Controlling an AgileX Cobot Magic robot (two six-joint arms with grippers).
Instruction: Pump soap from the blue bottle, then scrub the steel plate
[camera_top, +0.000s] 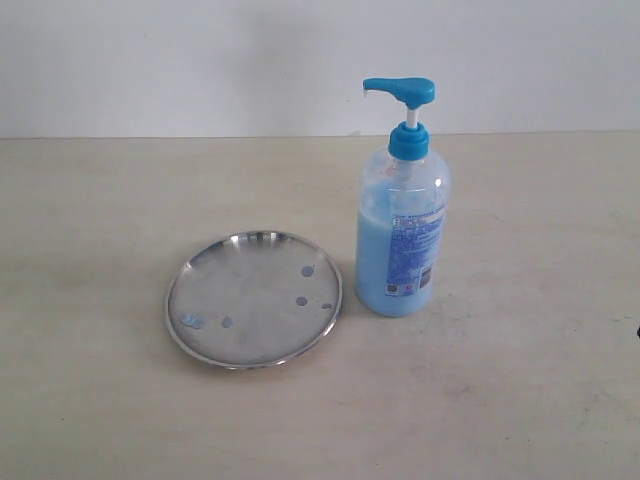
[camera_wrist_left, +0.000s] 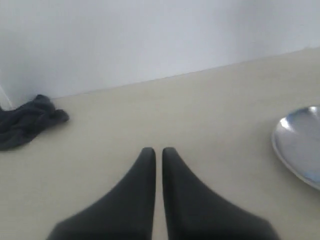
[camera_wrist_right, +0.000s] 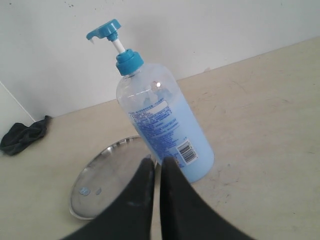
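In the exterior view the steel plate lies flat on the tabletop. The blue bottle stands upright just beside it at its 2 o'clock, and its pump spout points toward 9 o'clock. The soap fills the lower part of the bottle. A few small blue drops dot the plate, most toward 3 o'clock and a smear near 8 o'clock.

Take the way each pair of jaws points as 12 o'clock. The right jaws are closed to a thin slit and hold nothing. The bottle stands close past their tips at about 1 o'clock, and the plate is at about 9 o'clock. The jaws do not touch the bottle.

The left jaws are likewise closed and hold nothing. The plate's rim is well apart from them at 3 o'clock. A dark cloth lies at 10 o'clock.
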